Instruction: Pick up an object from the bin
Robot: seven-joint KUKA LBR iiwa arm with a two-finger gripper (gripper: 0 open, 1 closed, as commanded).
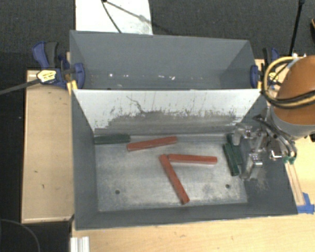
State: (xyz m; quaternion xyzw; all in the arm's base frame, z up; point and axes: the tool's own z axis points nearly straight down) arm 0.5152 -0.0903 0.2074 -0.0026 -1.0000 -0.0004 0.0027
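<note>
Dark green stick [232, 159] lies just beside the tool [250, 169] at the bin's [85, 167] right, likely its target. Whether the tool is open, I cannot tell

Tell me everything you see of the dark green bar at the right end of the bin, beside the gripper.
The dark green bar is a slim, straight stick, matte, perhaps plastic. It lies flat on the floor of the bin near the right wall, running front to back, just left of the gripper. Whether they touch is unclear. The red bar stops just short of it.
</note>
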